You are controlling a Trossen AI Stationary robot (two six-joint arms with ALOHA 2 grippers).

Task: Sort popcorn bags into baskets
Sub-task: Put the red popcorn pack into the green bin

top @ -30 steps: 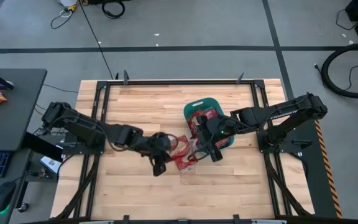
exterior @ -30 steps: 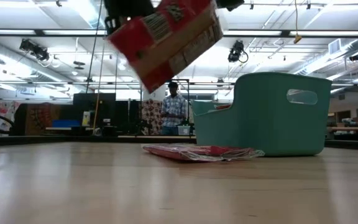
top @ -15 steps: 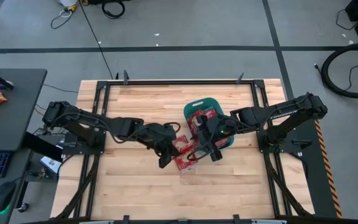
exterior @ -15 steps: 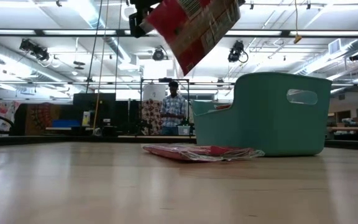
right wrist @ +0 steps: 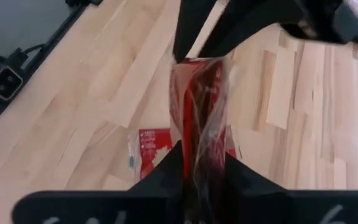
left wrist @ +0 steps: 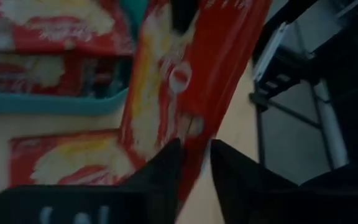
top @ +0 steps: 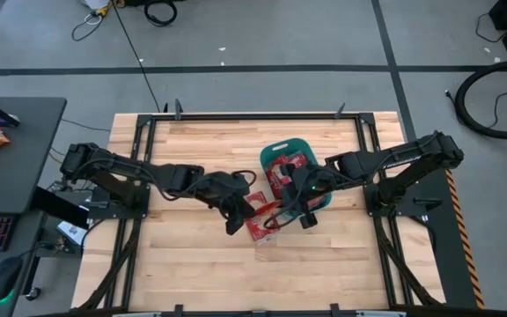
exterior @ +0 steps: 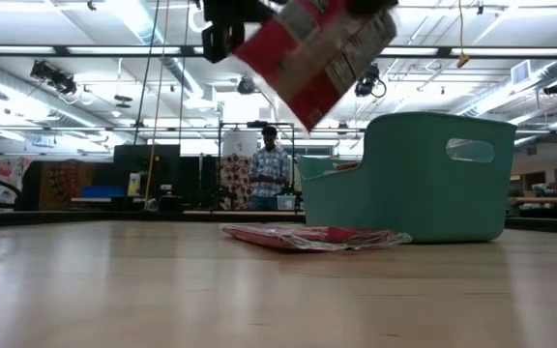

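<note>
One red popcorn bag [exterior: 322,53] hangs tilted in the air between my two grippers, beside the teal basket [exterior: 414,179]. My left gripper [top: 236,214] is opening around the end of the bag toward the table's left. My right gripper [top: 289,210] is shut on the opposite end. A second popcorn bag [exterior: 307,235] lies flat on the table under them, next to the basket's wall. Several more red bags [top: 287,167] lie inside the basket [top: 271,151]. My left gripper has the bag's lower edge [left wrist: 191,155] between its two fingers, coming in roughly level from the table's left. The bag stretches away from the fingers, lifted clear of the table. My right gripper pinches the near end of the bag [right wrist: 201,155] between its two fingers, with the bag seen edge-on. The fingers come from the table's right, along the bag. The bag is held clear above the table, and its far end [right wrist: 197,62] reaches the left gripper.
Bare wooden table lies to the left of and in front of the flat bag [top: 260,231]. The basket stands just behind the right gripper. A person [exterior: 271,174] stands far off in the room beyond the table.
My left gripper has carried the bag toward the table's right and upward, up to the right gripper. The bag has turned as it went. It now spans between both grippers, above the bag on the table.
</note>
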